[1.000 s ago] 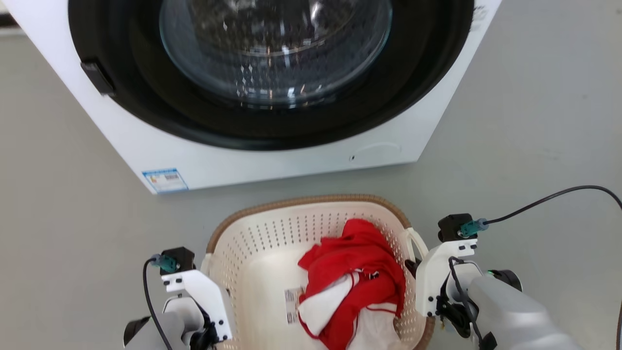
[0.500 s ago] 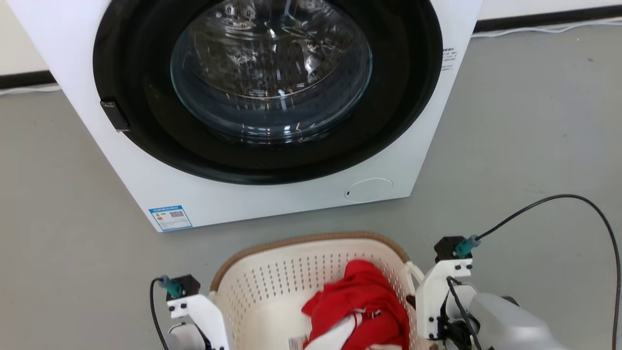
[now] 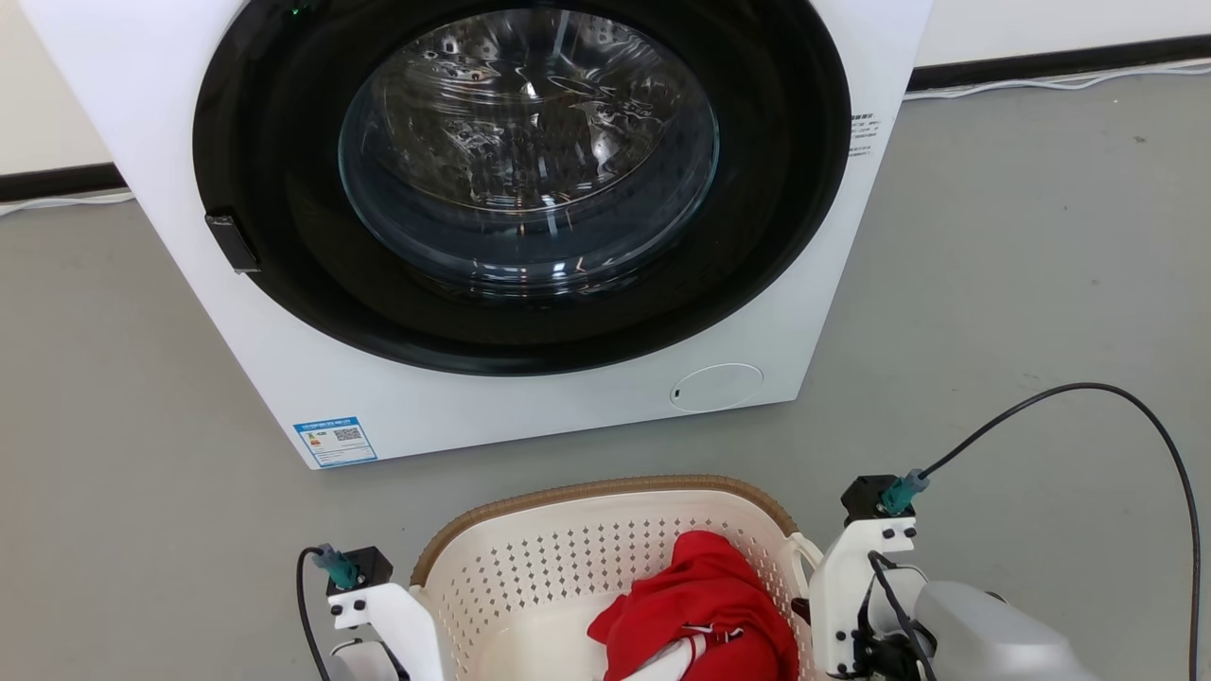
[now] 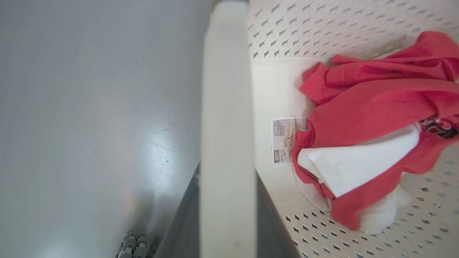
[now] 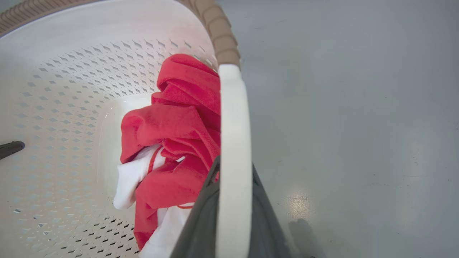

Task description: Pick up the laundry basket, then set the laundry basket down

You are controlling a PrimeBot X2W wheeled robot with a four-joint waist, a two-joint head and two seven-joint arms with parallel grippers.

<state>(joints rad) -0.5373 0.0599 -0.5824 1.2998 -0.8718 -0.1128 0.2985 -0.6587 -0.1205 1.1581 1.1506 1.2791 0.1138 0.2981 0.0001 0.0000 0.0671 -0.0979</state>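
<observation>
Gripping both white side handles (image 4: 227,71), the left gripper (image 4: 227,172) and right gripper (image 5: 235,165) have their fingers (image 5: 200,222) clamped on the laundry basket (image 3: 605,487). It sits at lower centre of the head view, before the washing machine (image 3: 284,378). The paired hold likely keeps its red garment (image 3: 705,605) level.

Cream and red!
Laundry basket (image 3: 530,577) cream-white, diamond-dotted, tan woven rim; clothing (image 3: 705,605) red and white; washing machine (image 3: 530,416) white, black-ringed.

The head camera looks down over the laundry basket (image 3: 530,586) toward the washing machine (image 3: 312,378); wrist cameras sit close along the left handle (image 4: 227,125) and right handle (image 5: 233,143), sharing the red clothing (image 4: 376,104) inside
</observation>
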